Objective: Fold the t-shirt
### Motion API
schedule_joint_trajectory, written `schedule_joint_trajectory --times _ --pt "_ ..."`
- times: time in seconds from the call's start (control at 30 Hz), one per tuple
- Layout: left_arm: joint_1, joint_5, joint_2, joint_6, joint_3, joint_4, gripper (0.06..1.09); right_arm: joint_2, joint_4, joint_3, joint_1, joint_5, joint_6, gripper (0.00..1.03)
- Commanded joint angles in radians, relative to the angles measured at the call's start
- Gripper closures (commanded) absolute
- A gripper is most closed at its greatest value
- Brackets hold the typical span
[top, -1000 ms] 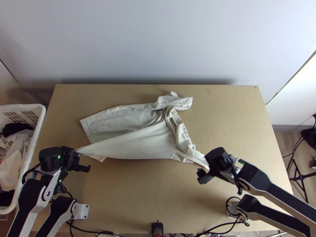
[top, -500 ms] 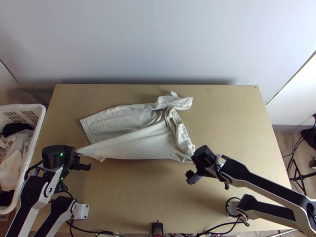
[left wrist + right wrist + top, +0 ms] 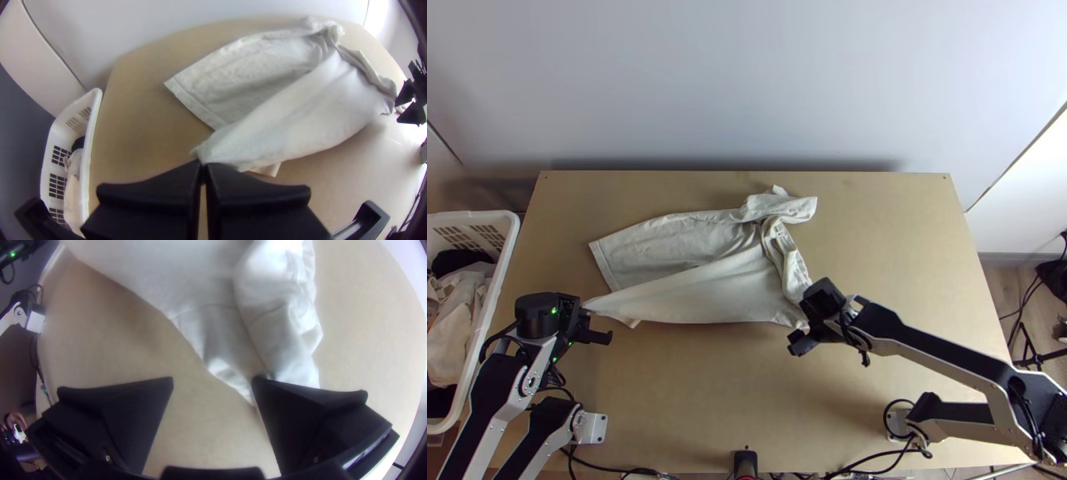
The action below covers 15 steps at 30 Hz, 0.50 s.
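1. While the left gripper is clenched on a pulled-out corner of the t-shirt, we note the right gripper has its jaws apart, one finger against the cloth's bunched end
2. Shirt lies on the table, left of centre towards the middle, loosely spread, its right side rumpled
3. Step in hand, in our judgement: gaining a second hold. We should get the edge fully between the right pads, catching all layers, then close
4. Afterwards we would lift both ends together, keeping light tension; uneven pulling could skew the fold
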<state>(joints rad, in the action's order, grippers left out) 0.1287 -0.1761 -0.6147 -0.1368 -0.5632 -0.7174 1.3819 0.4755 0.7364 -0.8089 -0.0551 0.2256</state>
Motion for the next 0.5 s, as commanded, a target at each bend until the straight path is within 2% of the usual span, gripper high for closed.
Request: schedule_joint_trajectory --times 0.0,0.17,0.47 --pt "-0.003 -0.005 -0.002 -0.034 -0.003 -0.001 1.05 0.008 -0.015 0.037 -0.007 -0.006 0.034 0.21" --pt "-0.004 -0.006 0.004 -0.041 0.003 -0.001 1.05 0.000 -0.015 0.037 -0.012 -0.005 0.046 0.21" --pt "-0.004 -0.006 0.012 -0.046 0.002 -0.001 1.05 -0.004 -0.008 0.029 0.074 -0.005 0.043 0.21"
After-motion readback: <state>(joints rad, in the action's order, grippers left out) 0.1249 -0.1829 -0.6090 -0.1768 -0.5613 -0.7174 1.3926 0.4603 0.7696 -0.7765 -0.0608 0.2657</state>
